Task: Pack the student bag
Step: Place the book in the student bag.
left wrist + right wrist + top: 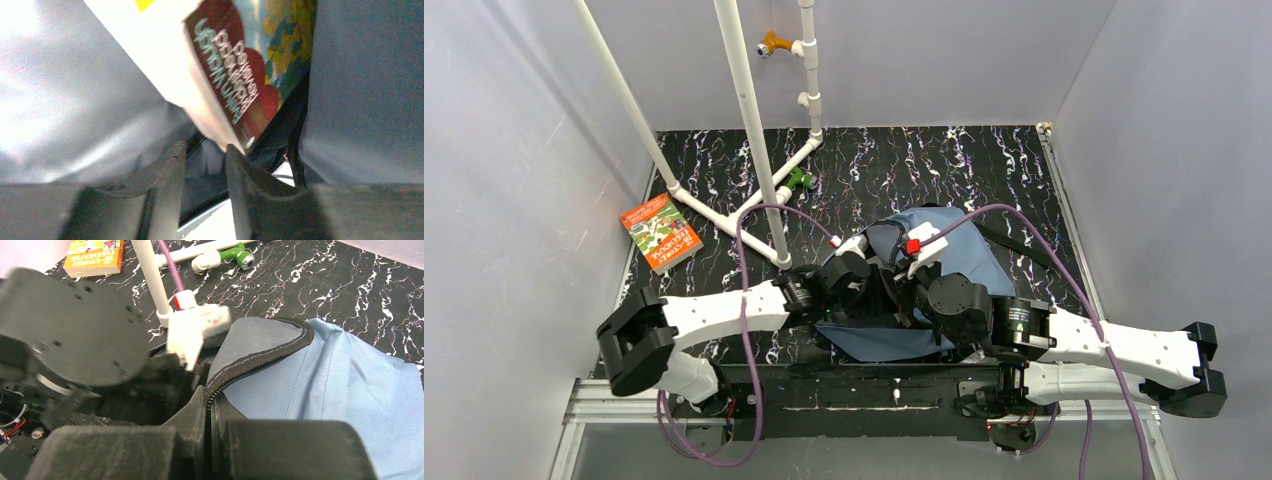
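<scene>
1. The left arm stretches low from its base at the near left, rightward across the black, white-veined tabletop (904, 165). Its wrist is sunk in the mouth of the soft dusty-blue fabric student bag (969, 262).
2. The left tool (205, 150) has its fingers a narrow gap apart with nothing between them. The lower corner of a red-covered book with pale lettering (240, 85) sits right at one fingertip, inside the bag's walls.
3. The right arm comes in from the near right, bent leftward over the bag. The right tool (207, 407) is pressed together on the black zipper trim of the bag's rim, which arches up from it.
4. The student bag lies at the near middle of the tabletop, just ahead of the arm bases.
5. Its mouth faces left. Its long axis seems to run from near left to far right, though the arms cover much of it.
6. An orange-and-green paperback (660, 233) lies flat at the far left, well apart.
</scene>
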You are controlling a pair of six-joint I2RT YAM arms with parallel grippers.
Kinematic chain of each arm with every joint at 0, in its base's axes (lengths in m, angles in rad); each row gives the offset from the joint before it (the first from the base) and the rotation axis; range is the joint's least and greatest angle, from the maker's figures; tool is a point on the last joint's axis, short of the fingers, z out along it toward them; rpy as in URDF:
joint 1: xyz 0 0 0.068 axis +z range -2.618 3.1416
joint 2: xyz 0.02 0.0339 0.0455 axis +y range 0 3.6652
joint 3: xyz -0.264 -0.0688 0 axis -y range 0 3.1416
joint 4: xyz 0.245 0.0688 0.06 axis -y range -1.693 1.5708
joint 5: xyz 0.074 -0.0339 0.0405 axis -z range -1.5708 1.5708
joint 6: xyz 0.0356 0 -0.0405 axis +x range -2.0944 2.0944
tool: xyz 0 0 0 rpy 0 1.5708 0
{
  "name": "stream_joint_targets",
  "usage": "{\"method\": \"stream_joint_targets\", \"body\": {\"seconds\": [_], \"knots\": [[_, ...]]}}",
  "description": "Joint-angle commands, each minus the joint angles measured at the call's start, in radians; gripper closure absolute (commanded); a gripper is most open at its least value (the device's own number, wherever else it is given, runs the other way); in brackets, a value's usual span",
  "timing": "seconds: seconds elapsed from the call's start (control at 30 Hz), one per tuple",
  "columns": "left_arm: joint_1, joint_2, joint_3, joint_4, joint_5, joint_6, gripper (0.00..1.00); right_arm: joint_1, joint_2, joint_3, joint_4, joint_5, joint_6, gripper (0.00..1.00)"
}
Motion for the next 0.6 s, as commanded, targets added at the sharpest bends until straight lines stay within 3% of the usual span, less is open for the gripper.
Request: {"method": "stream_joint_targets", "body": {"seconds": [0.0,0.07,0.13,0.27,0.4,0.5,0.57], "knots": [[0.043,-0.185,-0.064,-0.166,0.028,0.107,0.56,0.005,-0.01,0.013,0.068,0.001,0.017,0.99],[0.054,-0.283,-0.085,-0.249,0.056,0.175,0.42,0.005,-0.002,0.005,0.058,0.001,0.017,0.98],[0.057,-0.403,-0.097,-0.381,0.057,0.23,0.36,0.005,0.005,-0.007,0.045,-0.004,0.02,0.89],[0.064,-0.684,-0.09,-0.665,-0.159,0.23,0.28,0.005,0.018,-0.087,0.064,-0.078,0.063,0.8],[0.07,-0.896,-0.078,-0.851,-0.426,0.224,0.21,0.005,0.067,-0.19,0.164,-0.206,0.166,0.4],[0.072,-0.972,-0.083,-0.965,-0.591,0.143,0.19,0.003,0.138,-0.219,0.244,-0.288,0.226,0.2],[0.074,-0.984,-0.11,-1.035,-0.676,0.04,0.16,0.003,0.192,-0.203,0.266,-0.326,0.239,0.14]]}}
